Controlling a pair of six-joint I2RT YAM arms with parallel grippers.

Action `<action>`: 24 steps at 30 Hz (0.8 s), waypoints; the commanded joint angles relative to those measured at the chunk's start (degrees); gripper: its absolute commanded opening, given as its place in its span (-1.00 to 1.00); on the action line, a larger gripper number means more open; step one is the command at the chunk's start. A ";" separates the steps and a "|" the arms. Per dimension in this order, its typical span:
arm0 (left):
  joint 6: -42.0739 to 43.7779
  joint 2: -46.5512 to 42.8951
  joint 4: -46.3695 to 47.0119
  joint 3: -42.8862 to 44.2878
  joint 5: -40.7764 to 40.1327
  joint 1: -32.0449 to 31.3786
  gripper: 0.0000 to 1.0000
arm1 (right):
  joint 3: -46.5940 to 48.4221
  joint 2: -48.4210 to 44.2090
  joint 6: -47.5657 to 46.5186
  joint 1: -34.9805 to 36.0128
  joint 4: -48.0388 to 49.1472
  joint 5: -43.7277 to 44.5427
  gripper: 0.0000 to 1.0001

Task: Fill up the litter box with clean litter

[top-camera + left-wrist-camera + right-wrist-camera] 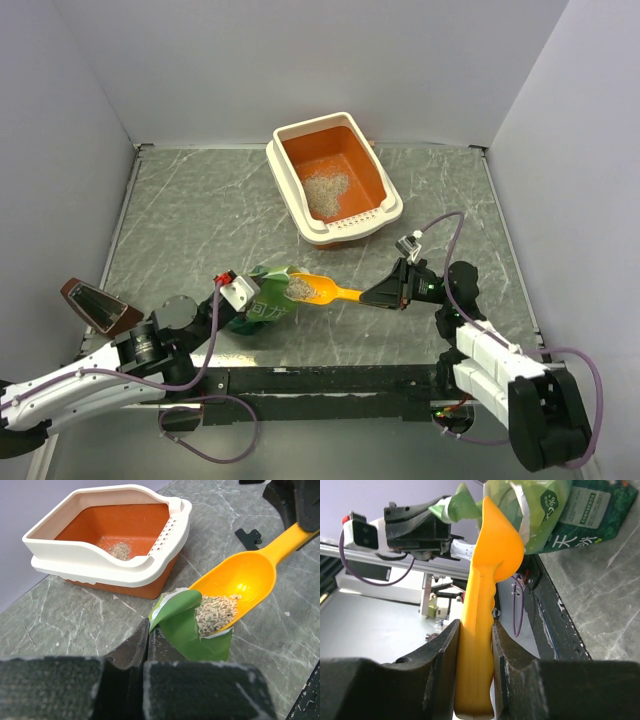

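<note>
The litter box (292, 190), orange inside with a cream rim, stands at the back of the table, also in the left wrist view (75, 560). A small pile of clean litter (326, 190) lies on its floor (119, 550). My left gripper (243, 292) is shut on the edge of the green bag (190, 630), holding its mouth open. My right gripper (372, 294) is shut on the handle of the orange-yellow scoop (480, 630). The scoop's bowl (240, 580) sits at the bag's mouth with litter (215, 612) in its tip.
The bag (262, 305) lies near the front edge between the arms. Grey walls close the table at back and sides. A small black clip (248, 536) lies on the table near the scoop handle.
</note>
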 commanded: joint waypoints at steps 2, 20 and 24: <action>0.18 -0.94 4.42 0.26 -1.91 -0.09 -0.98 | 4.07 -7.50 -5.51 0.27 -10.80 -0.75 -1.00; 0.53 -7.27 4.95 0.18 -7.37 -0.09 -0.99 | 15.77 -12.26 -3.86 0.19 -25.86 10.93 -1.00; 0.18 -6.57 4.95 0.35 -6.40 -0.09 -0.98 | 16.38 -8.49 0.89 0.27 -19.98 15.58 -1.00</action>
